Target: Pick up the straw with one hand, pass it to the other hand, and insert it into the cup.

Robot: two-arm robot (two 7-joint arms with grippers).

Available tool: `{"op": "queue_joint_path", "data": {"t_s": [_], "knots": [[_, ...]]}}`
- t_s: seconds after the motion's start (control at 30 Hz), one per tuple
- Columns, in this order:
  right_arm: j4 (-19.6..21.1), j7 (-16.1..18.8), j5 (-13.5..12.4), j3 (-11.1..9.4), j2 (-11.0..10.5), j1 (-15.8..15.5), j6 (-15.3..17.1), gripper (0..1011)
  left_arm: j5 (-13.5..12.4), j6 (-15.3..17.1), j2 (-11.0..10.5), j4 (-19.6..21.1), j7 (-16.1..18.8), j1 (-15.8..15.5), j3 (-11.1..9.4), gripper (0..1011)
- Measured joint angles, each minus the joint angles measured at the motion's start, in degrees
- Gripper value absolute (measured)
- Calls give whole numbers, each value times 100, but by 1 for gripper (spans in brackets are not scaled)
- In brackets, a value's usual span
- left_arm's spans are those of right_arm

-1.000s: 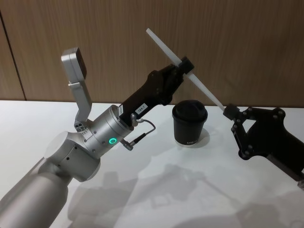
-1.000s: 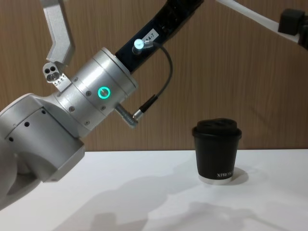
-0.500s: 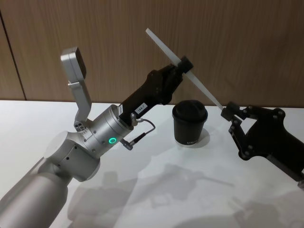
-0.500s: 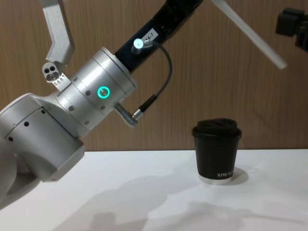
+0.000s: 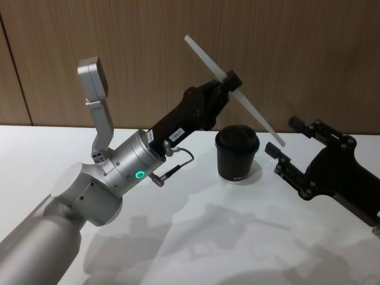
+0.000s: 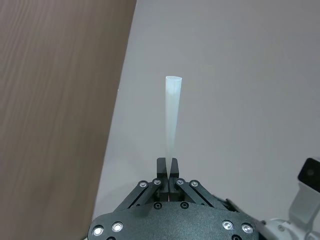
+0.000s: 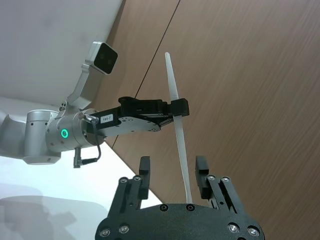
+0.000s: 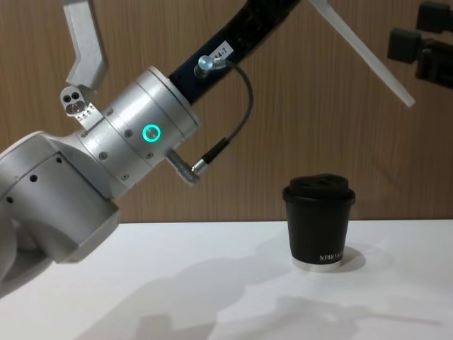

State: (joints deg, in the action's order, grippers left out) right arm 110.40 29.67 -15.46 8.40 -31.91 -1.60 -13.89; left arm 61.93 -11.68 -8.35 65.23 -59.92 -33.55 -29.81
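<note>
**Head view: straw gripped aloft by the left tool, right tool spread wide at its lower end**

We are looking across a white tabletop (image 5: 35, 148) that is carrying the cup, with a brown wood wall (image 5: 309, 53) rising behind it. Our left arm (image 5: 89, 196) is taking up the most room. It is reaching from the lower left up toward the middle, its green ring light (image 5: 140, 175) glowing on the silver wrist and a grey cable (image 5: 178, 161) looping beside it.

At its end, the left tool (image 5: 230, 80) is pinching the straw (image 5: 255, 114) between narrow, closed-up fingers, somewhere along its middle stretch. From the left wrist we are seeing the straw standing straight out past those fingertips.

Our right tool (image 5: 283, 136) is hanging above the tabletop on the right, with its fingers spread wide and gripping nothing. From the right wrist we are seeing the straw's lower end lying in the gap between those two fingers, with clear space on either side.

The cup (image 5: 237, 155) is standing upright on the tabletop between the two arms, lid on. The straw is slanting through the air, upper end to the left and lower end to the right. From the chest we are seeing that lower end well above the cup and off to its right, touching neither lid nor tabletop.
</note>
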Motion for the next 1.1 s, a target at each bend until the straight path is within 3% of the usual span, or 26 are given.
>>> {"op": "queue_joint_path", "data": {"t_s": [0.23,0.57,0.83,1.1], "knots": [[0,0,0,0,0,0,0,763,-380,-60,-175,306,520,79,-36,5],[0,0,0,0,0,0,0,1001,-1054,-132,-392,696,1417,221,-75,4],[0,0,0,0,0,0,0,1001,-1686,-143,-536,933,2197,298,-110,5],[0,0,0,0,0,0,0,1001,-2333,-68,-617,913,2869,203,-150,5]]}}
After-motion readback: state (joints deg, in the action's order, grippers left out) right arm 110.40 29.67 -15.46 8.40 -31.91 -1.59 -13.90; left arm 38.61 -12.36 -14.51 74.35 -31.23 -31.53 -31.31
